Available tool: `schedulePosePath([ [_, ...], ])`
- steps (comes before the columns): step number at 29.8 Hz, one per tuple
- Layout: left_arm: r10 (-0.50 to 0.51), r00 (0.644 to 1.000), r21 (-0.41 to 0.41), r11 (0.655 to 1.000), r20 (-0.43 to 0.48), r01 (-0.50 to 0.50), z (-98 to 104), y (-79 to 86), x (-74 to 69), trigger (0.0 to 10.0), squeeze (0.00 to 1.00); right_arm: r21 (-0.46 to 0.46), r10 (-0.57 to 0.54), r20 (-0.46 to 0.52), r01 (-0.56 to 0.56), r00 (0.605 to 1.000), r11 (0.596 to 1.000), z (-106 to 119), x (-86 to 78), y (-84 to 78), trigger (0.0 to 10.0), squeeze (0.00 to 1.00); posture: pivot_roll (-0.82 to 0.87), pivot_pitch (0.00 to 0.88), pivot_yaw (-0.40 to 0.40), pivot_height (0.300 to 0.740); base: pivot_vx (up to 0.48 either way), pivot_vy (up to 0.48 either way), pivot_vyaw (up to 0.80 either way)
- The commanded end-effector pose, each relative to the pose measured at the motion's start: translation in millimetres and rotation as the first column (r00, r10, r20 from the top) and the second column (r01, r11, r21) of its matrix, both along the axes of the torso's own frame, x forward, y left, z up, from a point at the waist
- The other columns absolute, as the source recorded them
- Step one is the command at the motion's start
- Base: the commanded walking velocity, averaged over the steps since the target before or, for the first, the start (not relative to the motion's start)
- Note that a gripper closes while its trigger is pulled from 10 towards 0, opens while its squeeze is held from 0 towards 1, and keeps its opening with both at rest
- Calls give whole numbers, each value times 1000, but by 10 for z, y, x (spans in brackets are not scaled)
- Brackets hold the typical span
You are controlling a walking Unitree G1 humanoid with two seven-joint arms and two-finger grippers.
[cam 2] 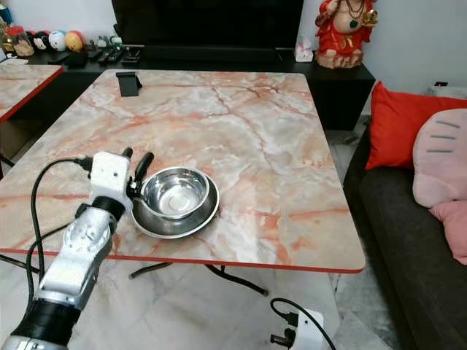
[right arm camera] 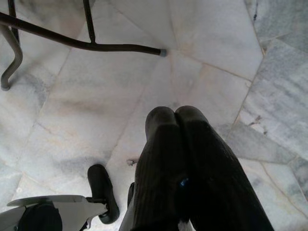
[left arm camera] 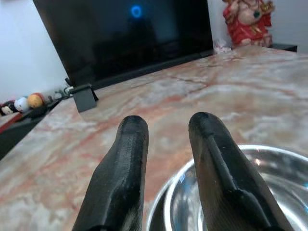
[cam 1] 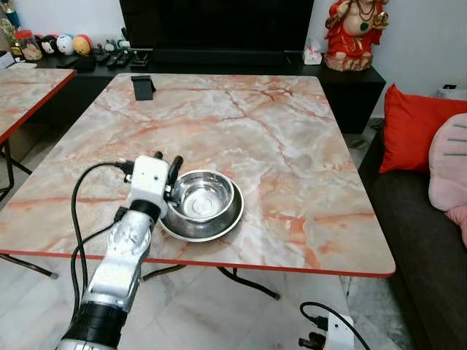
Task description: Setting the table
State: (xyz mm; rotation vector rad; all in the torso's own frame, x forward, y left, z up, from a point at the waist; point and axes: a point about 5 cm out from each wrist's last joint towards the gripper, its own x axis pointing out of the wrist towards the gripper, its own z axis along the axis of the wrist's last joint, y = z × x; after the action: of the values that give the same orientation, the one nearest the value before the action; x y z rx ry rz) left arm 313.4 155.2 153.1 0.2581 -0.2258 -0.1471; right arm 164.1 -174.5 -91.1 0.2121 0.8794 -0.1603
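A steel bowl [cam 1: 203,197] stands inside a shallow steel plate [cam 1: 222,227] near the front edge of the marble-patterned table [cam 1: 292,131]. My left gripper [cam 1: 166,162] lies low over the table at the bowl's left side. Its two black fingers [left arm camera: 132,144] are open, with a gap between them. In the left wrist view one finger reaches over the bowl's rim [left arm camera: 166,202] and the other stays outside it. My right gripper [right arm camera: 175,115] hangs shut over the marble floor with nothing in it.
A black stand [cam 1: 143,87] sits at the table's far left. A dark sofa with a red cushion [cam 1: 412,127] runs along the right. A TV cabinet with a red statue [cam 1: 354,33] is behind, and a second table [cam 1: 22,91] to the left.
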Motion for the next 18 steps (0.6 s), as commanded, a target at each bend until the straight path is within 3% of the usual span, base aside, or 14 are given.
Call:
schedulePosePath([
  [1,2,1000,20,1000,22,-3,3,0,-2,10000,0,-5,-13,-2,13,1000,1000,-6,-20,-8,10000,0,16,0,-5,736,0,0,0],
  [6,12,1000,-12,1000,15,-12,-11,-1,34,10000,0,-4,-16,-6,16,1000,1000,-12,-32,0,10000,0,18,0,6,736,0,0,0],
  [18,22,999,-62,998,25,-21,37,-18,107,10000,0,-2,-35,5,35,999,999,0,-1,19,10000,0,14,0,13,736,0,431,0],
])
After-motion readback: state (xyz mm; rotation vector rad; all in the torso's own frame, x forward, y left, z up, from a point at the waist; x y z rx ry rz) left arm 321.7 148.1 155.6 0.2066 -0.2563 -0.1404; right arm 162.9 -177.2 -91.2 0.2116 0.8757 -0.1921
